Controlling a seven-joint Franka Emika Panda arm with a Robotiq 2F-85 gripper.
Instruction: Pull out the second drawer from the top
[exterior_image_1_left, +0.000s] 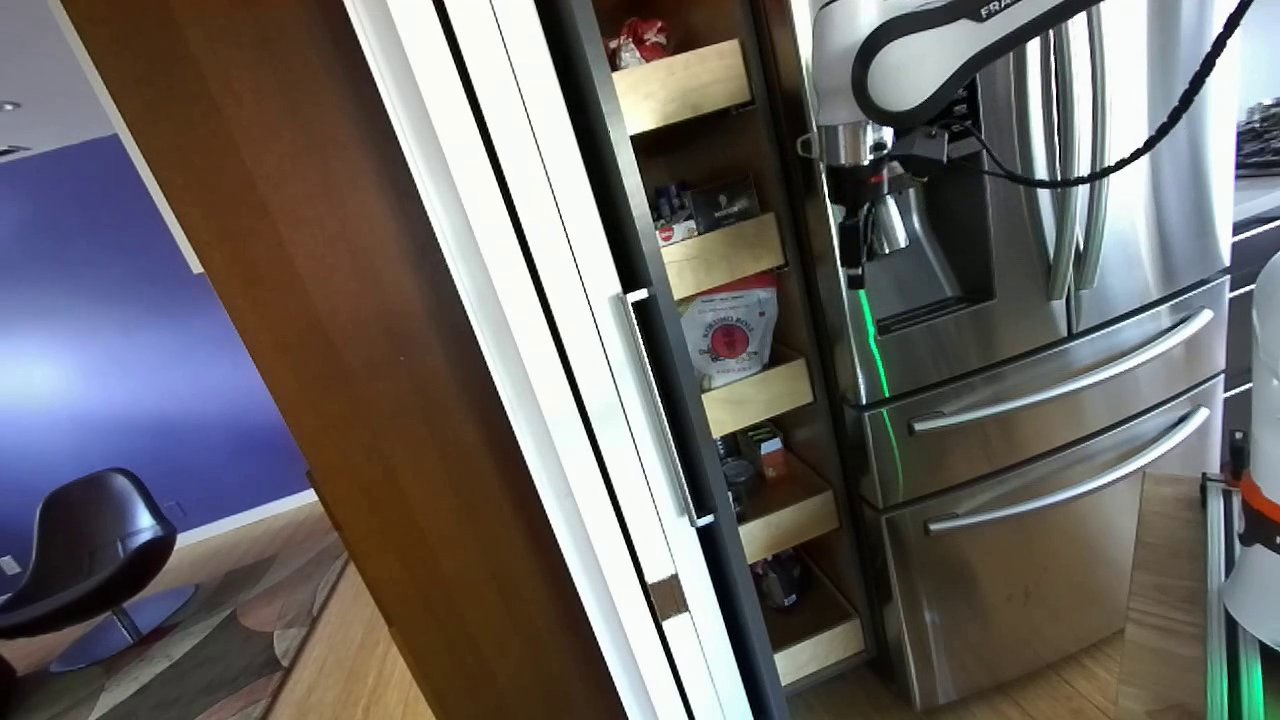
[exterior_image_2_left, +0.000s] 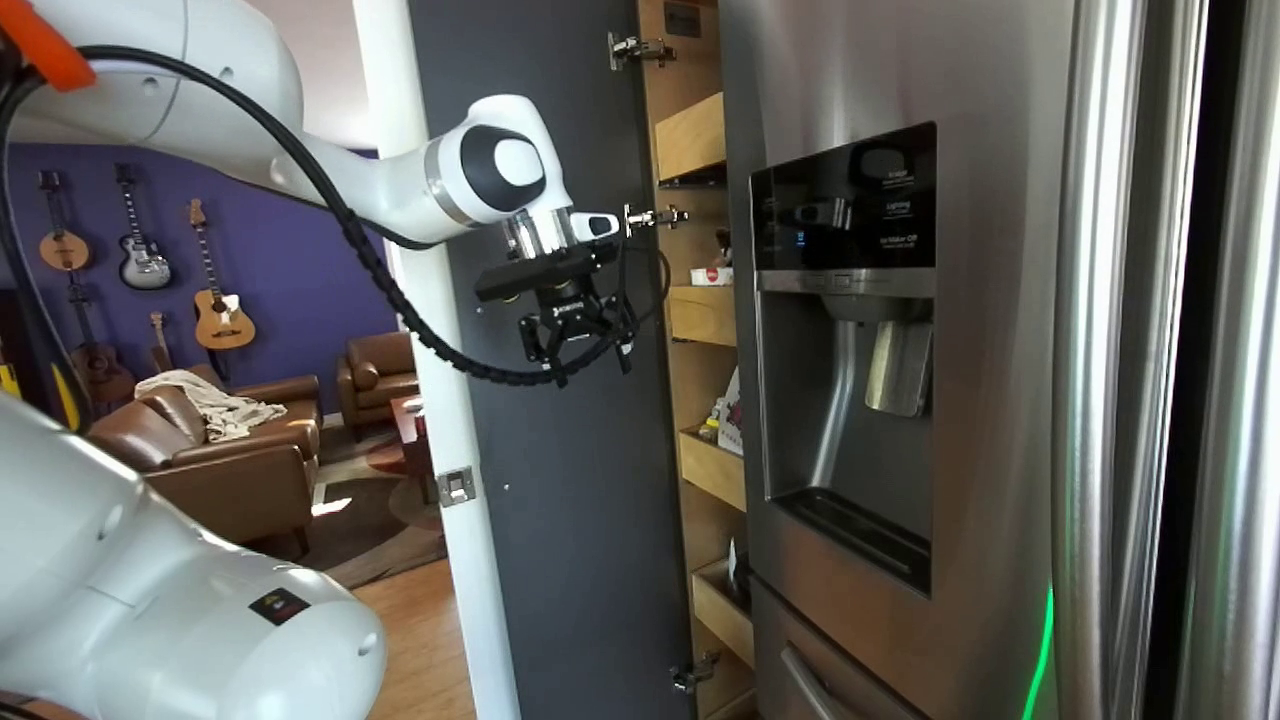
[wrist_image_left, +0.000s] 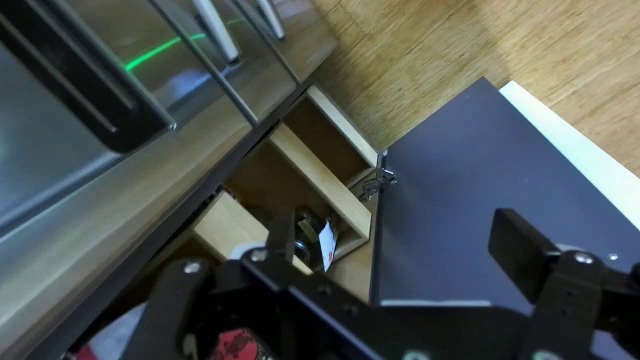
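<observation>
Stay off the steel fridge (exterior_image_2_left: 1000, 400), close alongside the tall cabinet (exterior_image_2_left: 690, 392). Keep clear, too, of the swung-open grey door (exterior_image_2_left: 580, 500). Aim for the second drawer (exterior_image_1_left: 723, 256) from the top, inside the cabinet between door and fridge, seemingly not yet pulled out. Come in with the end effector (wrist_image_left: 395, 232), wide apart and empty, before clasping the drawer by its front edge. Pull straight and slowly to avoid toppling the black box (exterior_image_1_left: 725, 205) aboard.

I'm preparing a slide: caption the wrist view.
Looking down past the open black hand: pale wooden drawers beside a flat dark-grey door.
</observation>
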